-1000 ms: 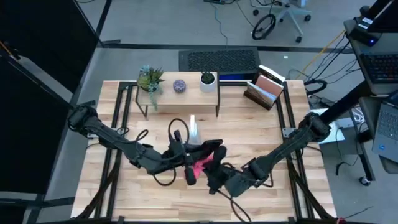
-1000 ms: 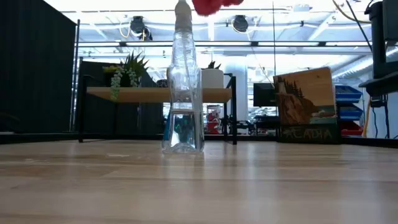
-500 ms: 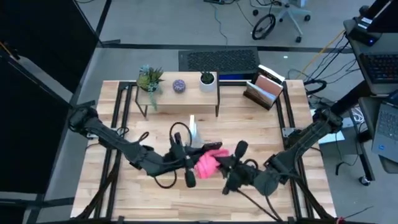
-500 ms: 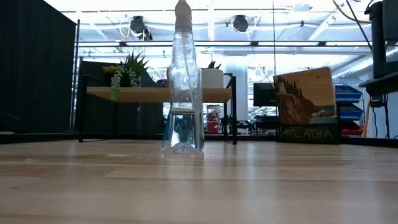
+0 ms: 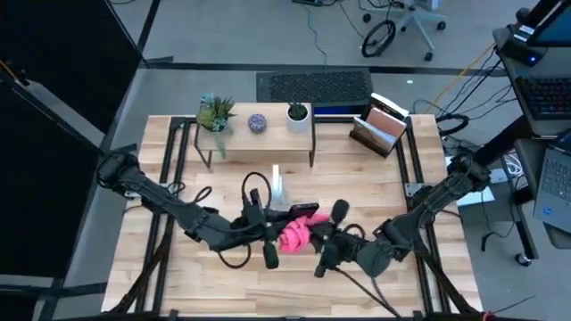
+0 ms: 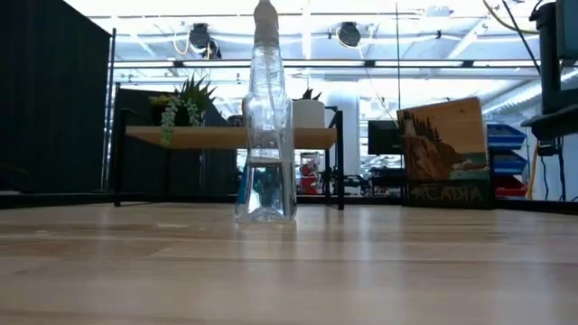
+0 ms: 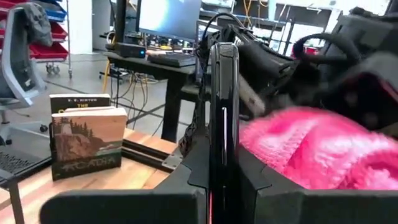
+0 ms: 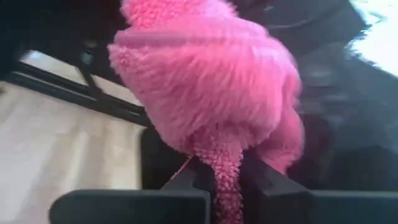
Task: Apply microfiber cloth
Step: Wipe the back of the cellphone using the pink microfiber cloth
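The right gripper (image 8: 217, 186) had its jaws closed on the microfiber cloth (image 8: 205, 81), a bunched pink wad pinched by a lower fold so that most of it stood out ahead of the jaws. Directly in front of that wad, and apparently touching it, was the black smartphone (image 7: 222, 106), which the left gripper (image 7: 221, 186) held on edge with its jaws clamped on the phone's lower part. In the left wrist view the cloth (image 7: 311, 149) pressed up beside the phone's face, with the right arm's dark body just behind it.

From above, the two grippers met near the middle of the surface (image 5: 178, 267), the cloth (image 5: 294, 235) lying between them and both held off the wood, since the low view showed neither. Just beyond the left jaws stood the clear spray bottle (image 6: 265, 117), upright and untouched.

Judged from this, the picking up and bringing together were done, and the cloth had reached the phone. What remained was the wiping itself across the screen, and how much of the screen had been covered could not be told.
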Controlling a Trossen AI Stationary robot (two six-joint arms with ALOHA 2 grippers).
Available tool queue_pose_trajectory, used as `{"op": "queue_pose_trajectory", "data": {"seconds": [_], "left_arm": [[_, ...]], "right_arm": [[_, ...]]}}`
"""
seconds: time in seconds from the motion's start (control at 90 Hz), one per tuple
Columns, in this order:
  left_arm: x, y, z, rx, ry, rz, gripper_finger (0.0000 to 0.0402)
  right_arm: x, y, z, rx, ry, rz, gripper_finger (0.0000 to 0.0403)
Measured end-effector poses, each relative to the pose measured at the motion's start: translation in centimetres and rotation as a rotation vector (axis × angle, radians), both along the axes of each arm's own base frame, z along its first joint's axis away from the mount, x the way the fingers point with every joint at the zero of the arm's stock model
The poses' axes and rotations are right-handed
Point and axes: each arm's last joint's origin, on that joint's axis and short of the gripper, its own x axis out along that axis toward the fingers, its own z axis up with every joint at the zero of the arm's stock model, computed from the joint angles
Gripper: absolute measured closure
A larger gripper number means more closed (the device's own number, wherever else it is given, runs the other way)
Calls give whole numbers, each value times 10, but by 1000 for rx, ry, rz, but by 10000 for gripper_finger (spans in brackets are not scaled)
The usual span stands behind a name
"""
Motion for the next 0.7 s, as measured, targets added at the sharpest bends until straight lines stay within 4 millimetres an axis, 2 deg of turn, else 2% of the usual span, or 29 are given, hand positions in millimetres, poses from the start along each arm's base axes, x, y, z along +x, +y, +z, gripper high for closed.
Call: {"op": "queue_pose_trajectory", "data": {"seconds": [0.133, 0.244, 0.356, 0.433, 0.567, 0.7], "left_arm": [[0, 0, 0, 8, 3, -5, 391], [0, 0, -1, 11, 7, -5, 391], [0, 0, 0, 7, 1, -11, 391], [0, -1, 0, 13, 2, -16, 391], [0, -1, 0, 18, 8, -13, 391], [-1, -1, 1, 8, -3, -7, 391]], "right_arm": [[13, 1, -17, -1, 44, 43, 395], [14, 2, -20, -11, 57, 55, 395], [8, 5, -12, -28, 42, 80, 395], [-1, 10, 1, -50, 20, 78, 394], [-19, 19, 25, -133, -18, -33, 394], [-27, 21, 29, -203, -2, -149, 394]]}}
